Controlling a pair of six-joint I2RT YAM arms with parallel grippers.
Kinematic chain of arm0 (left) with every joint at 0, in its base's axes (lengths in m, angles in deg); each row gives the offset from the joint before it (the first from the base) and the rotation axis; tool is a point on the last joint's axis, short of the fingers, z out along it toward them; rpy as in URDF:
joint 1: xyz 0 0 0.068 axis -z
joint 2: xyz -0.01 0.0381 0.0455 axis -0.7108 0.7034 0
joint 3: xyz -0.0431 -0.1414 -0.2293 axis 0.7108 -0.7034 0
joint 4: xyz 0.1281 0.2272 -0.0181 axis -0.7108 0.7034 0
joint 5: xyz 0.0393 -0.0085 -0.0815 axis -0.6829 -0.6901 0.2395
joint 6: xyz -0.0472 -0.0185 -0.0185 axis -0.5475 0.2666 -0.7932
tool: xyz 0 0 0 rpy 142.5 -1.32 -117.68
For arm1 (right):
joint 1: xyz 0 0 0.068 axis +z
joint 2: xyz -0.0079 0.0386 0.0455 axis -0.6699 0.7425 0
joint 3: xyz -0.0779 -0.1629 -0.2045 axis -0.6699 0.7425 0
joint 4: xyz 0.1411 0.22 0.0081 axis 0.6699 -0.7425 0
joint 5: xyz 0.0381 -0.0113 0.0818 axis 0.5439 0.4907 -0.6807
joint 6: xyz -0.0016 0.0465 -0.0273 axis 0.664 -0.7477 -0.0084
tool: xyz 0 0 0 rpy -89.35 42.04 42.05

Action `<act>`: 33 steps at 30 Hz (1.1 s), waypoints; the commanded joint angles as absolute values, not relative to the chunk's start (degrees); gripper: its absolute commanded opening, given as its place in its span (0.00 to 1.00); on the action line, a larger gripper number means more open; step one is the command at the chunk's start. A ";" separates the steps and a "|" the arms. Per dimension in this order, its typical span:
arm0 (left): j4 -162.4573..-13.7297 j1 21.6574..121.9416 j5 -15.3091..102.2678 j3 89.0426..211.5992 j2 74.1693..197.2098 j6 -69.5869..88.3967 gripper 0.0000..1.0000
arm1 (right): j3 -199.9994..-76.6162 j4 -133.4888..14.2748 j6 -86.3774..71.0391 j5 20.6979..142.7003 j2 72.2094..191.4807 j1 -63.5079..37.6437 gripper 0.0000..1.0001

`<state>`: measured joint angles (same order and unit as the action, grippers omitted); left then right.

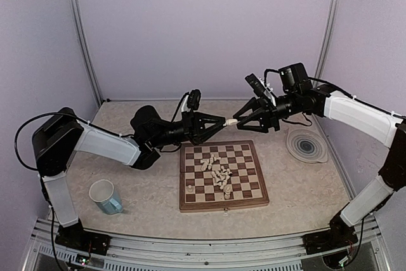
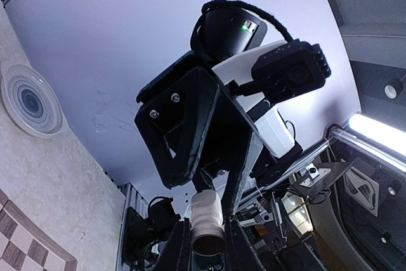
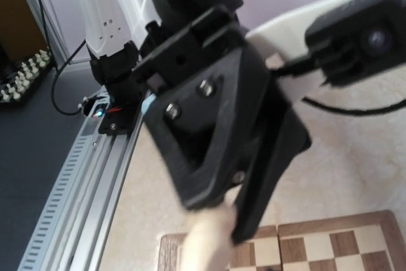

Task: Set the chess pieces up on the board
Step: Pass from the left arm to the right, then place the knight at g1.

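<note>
A cream chess piece hangs in the air beyond the board's far edge, between both grippers. My left gripper is shut on its base end; the left wrist view shows the piece clamped between my fingers. My right gripper meets it from the right, and its fingertips flank the piece's other end; whether they press on it does not show. In the right wrist view the piece is a blur and my own fingers are out of frame. Several cream pieces lie heaped mid-board.
A pale blue cup stands at the near left of the table. A round grey-blue ringed plate lies to the right of the board. One piece stands upright near the board's front left corner.
</note>
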<state>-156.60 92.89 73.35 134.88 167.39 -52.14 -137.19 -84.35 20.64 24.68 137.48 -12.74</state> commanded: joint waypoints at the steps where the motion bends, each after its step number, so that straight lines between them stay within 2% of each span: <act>1: -159.86 93.10 74.74 136.57 168.14 -53.42 0.11 | -140.39 -83.36 20.69 26.57 138.84 -11.51 0.36; 5: -161.01 93.20 74.98 136.60 168.48 -54.23 0.11 | -139.95 -82.97 20.64 26.98 138.77 -11.22 0.22; 10: -161.24 93.29 74.86 136.60 168.37 -54.25 0.11 | -138.73 -82.59 20.59 28.55 138.10 -11.04 0.20; 14: -161.40 93.54 74.62 136.73 168.71 -54.33 0.13 | -138.52 -82.31 20.36 29.56 137.80 -10.95 0.07; 16: -161.13 93.64 74.38 136.70 168.90 -54.15 0.19 | -138.62 -82.61 20.65 30.09 137.78 -10.95 0.02; 18: -158.49 93.43 73.43 136.29 168.30 -51.99 0.34 | -139.48 -84.60 22.79 32.08 137.65 -10.94 0.00; 20: -150.58 93.00 70.36 135.24 166.30 -46.25 0.48 | -141.04 -88.61 26.72 35.47 137.33 -10.94 0.00; 22: -138.88 92.53 65.28 134.62 161.87 -37.80 0.56 | -142.60 -93.65 31.67 39.50 136.83 -10.95 0.00; 27: -112.66 91.75 51.85 136.68 151.71 -21.57 0.61 | -146.51 -110.04 43.41 49.97 138.45 -10.68 0.00; 33: -106.26 89.34 46.69 133.84 146.92 -19.72 0.61 | -142.09 -118.56 48.54 61.81 140.40 -5.41 0.00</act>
